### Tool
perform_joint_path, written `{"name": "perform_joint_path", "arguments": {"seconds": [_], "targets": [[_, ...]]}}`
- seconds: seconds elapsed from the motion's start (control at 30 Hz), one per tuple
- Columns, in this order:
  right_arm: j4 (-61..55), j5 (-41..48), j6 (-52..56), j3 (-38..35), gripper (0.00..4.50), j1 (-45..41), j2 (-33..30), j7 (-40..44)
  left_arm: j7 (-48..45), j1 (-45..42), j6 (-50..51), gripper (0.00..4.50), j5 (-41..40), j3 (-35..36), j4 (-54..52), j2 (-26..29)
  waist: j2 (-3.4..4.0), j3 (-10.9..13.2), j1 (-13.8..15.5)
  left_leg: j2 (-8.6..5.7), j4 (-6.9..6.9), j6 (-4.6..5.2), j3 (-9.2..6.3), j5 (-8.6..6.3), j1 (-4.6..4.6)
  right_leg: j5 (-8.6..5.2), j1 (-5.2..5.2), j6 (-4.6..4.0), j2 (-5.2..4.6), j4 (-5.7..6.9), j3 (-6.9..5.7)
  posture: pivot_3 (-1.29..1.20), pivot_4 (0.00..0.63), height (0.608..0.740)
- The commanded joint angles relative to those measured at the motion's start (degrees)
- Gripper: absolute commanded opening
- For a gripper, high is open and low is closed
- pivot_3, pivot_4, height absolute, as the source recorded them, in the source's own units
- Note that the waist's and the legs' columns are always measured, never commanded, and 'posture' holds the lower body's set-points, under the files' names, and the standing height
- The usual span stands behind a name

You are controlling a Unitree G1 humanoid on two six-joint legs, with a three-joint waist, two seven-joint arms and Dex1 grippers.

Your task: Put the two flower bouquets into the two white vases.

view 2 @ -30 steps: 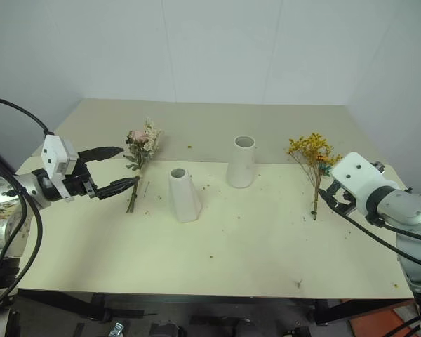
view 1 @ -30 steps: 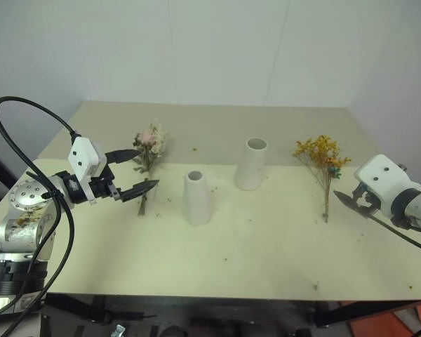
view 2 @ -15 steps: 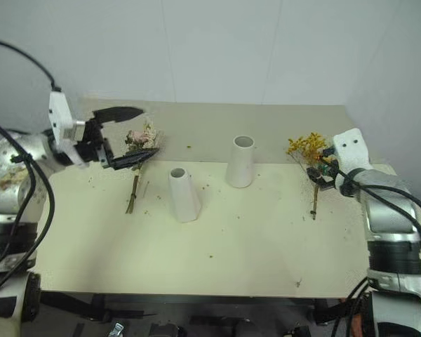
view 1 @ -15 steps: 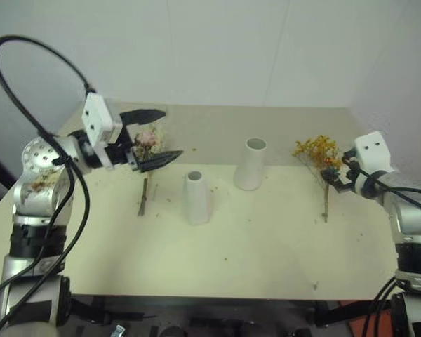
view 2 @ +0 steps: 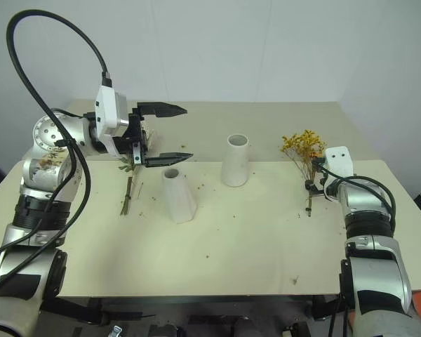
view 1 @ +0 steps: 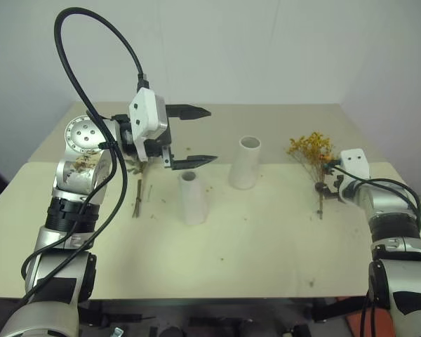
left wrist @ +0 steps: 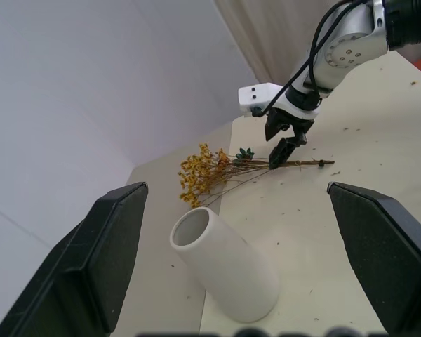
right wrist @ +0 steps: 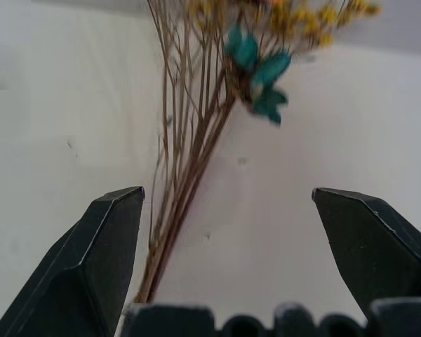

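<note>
Since a second ago the left pincer (view 1: 189, 135) has swung up and across from beside the pink bunch to hang above the cone-shaped white vase (view 1: 192, 197), and the right pincer (view 2: 313, 184) has dropped forward onto the stems of the yellow bunch. The left pincer's two black fingers stand spread wide and level, holding nothing, one over the other, pointing toward the straight white cylinder vase (view 1: 245, 162). The dried bunch of pink and cream flowers with green leaves (view 1: 136, 188) lies flat on the pale cream surface (view 1: 252, 246), partly hidden behind that arm. Both vases stand upright near the middle, close together but apart. At the right, the dried bunch of tiny yellow-orange blossoms (view 1: 311, 148) lies flat, and the right pincer's fingers are splayed open with the thin brown stems running between them, not yet pinched.
</note>
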Motion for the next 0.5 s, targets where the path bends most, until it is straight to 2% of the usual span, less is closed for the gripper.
{"name": "perform_joint_path", "arguments": {"seconds": [0.03, 0.3, 0.5], "targets": [[4.4, -0.8, -3.4, 0.8, 4.5, -5.2, -0.8, 1.9, 0.4, 0.7, -1.4, 4.49, 0.1, 1.5, -0.9, 0.4, 0.02, 0.0, -0.3, 0.0, 0.0, 0.0, -0.01, 0.0, 0.0, 0.0, 0.0, 0.0, 0.0, 0.01, 0.0, 0.0, 0.15, 0.74], [18.6, -2.8, -3.6, 4.7, 4.5, -16.1, -1.6, 9.8, 4.5, 3.4, -1.0, 4.49, 0.1, 2.6, -3.1, -0.4, 0.04, 0.0, -0.8, 0.01, -0.03, 0.0, -0.02, 0.0, -0.01, 0.0, -0.01, 0.0, 0.0, 0.0, -0.01, 0.0, 0.15, 0.74], [24.9, -4.1, -3.8, 5.8, 4.5, -18.7, -1.3, 12.0, 6.2, 5.3, -0.1, 4.49, -0.8, 3.5, -5.0, -0.3, 0.05, 0.0, -0.7, 0.0, -0.03, 0.0, -0.04, 0.0, -0.04, 0.0, 0.0, 0.0, -0.01, 0.01, -0.03, 0.0, 0.15, 0.74]]}}
